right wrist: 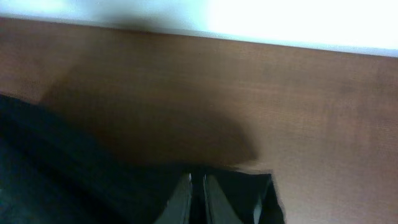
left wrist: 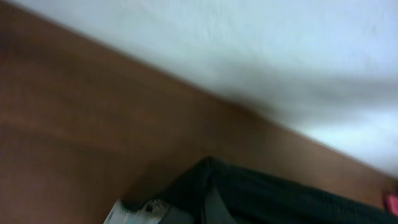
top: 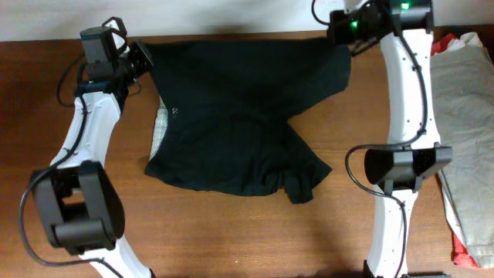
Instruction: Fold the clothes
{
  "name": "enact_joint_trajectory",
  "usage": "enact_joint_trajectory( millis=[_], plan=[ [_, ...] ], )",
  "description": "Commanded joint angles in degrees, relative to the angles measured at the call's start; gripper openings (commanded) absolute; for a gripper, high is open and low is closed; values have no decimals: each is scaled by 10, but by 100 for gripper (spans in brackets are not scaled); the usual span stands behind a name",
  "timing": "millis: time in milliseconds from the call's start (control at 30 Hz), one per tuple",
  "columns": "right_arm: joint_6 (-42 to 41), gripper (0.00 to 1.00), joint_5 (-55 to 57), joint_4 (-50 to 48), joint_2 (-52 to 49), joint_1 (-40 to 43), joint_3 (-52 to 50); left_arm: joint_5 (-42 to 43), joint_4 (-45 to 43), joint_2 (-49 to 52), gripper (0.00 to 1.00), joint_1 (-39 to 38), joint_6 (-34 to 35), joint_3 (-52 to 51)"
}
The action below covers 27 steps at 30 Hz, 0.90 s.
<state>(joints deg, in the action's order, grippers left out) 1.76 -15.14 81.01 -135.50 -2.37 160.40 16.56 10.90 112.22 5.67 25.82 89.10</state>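
While both arms reach toward the far edge of the wooden table (top: 231, 239), a dark garment (top: 239, 116) lies spread between them, rumpled and uneven. The left gripper (top: 141, 58) sits at the garment's far corner on its own side, with the cloth running away from it toward the other arm and back toward the robot's bases. From above it seems to touch the corner, and its wrist camera shows blurred dark fabric along the bottom of the frame with a small whitish patch (left wrist: 134, 211) beside it. Its jaws are closed and they hold the corner. Just behind this gripper, nearer its base, a strip of pale lining (top: 160, 123) shows at the garment's edge. The right gripper (top: 345, 35) is at the opposite far corner. In its wrist view the two fingers (right wrist: 182, 202) stand almost together, only a thin dark gap between them, and dark cloth lies on either side and beneath them, so it appears pinched on the garment's edge. Bare wood stretches ahead of both grippers to a white wall (left wrist: 280, 50). Out to the right arm's outer side, apart from the garment, lies a pale cloth pile (top: 467, 131) with something red (top: 448, 42) at its far end.
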Motion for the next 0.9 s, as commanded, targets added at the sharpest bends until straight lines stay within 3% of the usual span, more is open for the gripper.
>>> enact_joint_trajectory(
  millis=[0, 67, 267, 500, 667, 767, 800, 867],
  plan=[
    [-27, 4, 28, 75, 60, 26, 13, -48, 82, -78, 1, 30, -65, 14],
    [-26, 4, 9, 158, 61, 18, 13, -48, 143, -111, 1, 30, -88, 14],
    [-47, 4, 4, 163, 66, -80, -19, -59, 291, -153, 1, 30, -127, 3],
    [-52, 4, 42, 155, 66, -84, -200, -65, 347, -153, 1, 30, -148, -15],
    [-52, 4, 51, 162, 118, -66, -200, -64, 416, -157, 1, 29, -151, -19],
    [-52, 4, 64, 158, 179, -66, -213, -97, 414, -200, 1, -1, -155, -32],
    [-55, 4, 70, 150, 214, -67, -252, -126, 408, -224, 1, -22, -155, -48],
    [-57, 4, 73, 53, 322, -67, -447, -153, 378, -282, 1, -61, -155, -99]
  ],
)
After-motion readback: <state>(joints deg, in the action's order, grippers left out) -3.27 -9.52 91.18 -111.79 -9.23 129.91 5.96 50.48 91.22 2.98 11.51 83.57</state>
